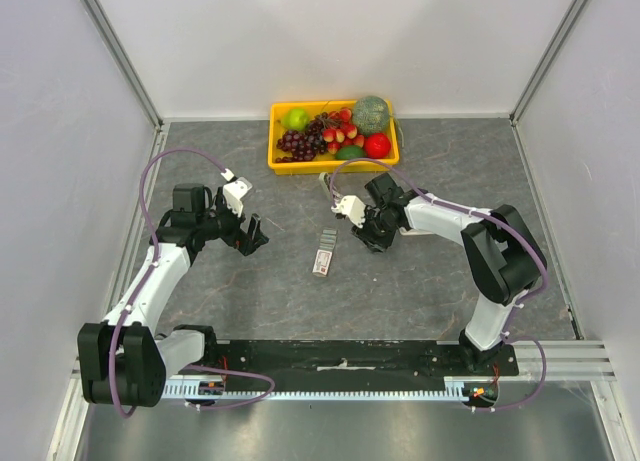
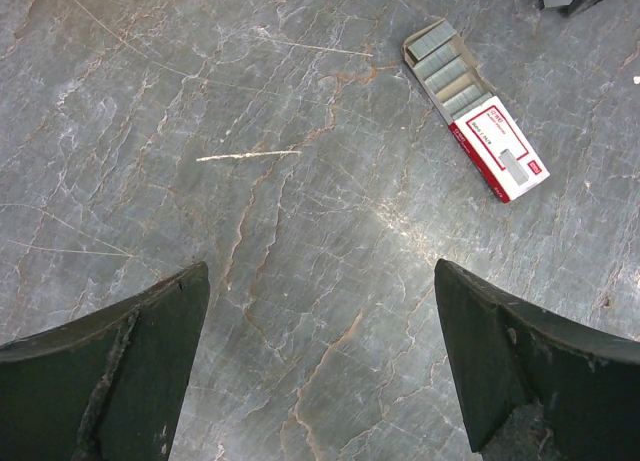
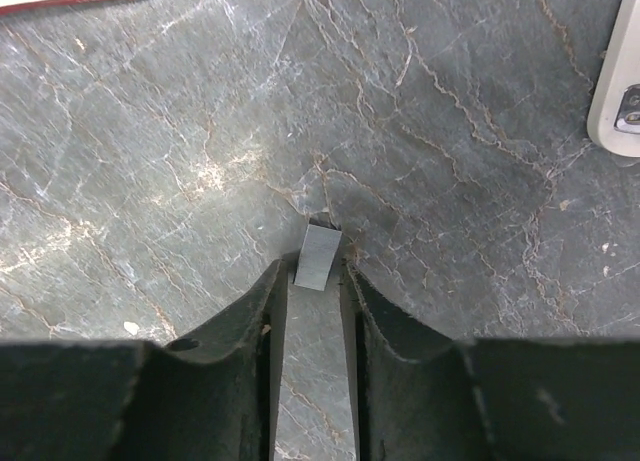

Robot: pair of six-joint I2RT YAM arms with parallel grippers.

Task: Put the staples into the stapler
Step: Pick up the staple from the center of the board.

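Note:
The staples box lies in the middle of the table. Its red and white sleeve is slid partway off, and grey strips show in the open tray. One strip of staples sits between the fingertips of my right gripper, which is closing on it just above the table. That gripper is a little right of the box. My left gripper hangs wide open over bare table left of the box, its jaws holding nothing. A white end of the stapler shows at the right edge.
A yellow tray of toy fruit stands at the back centre. A pale part of the stapler lies to the right of my right gripper, under my right arm. White walls close in the table on three sides.

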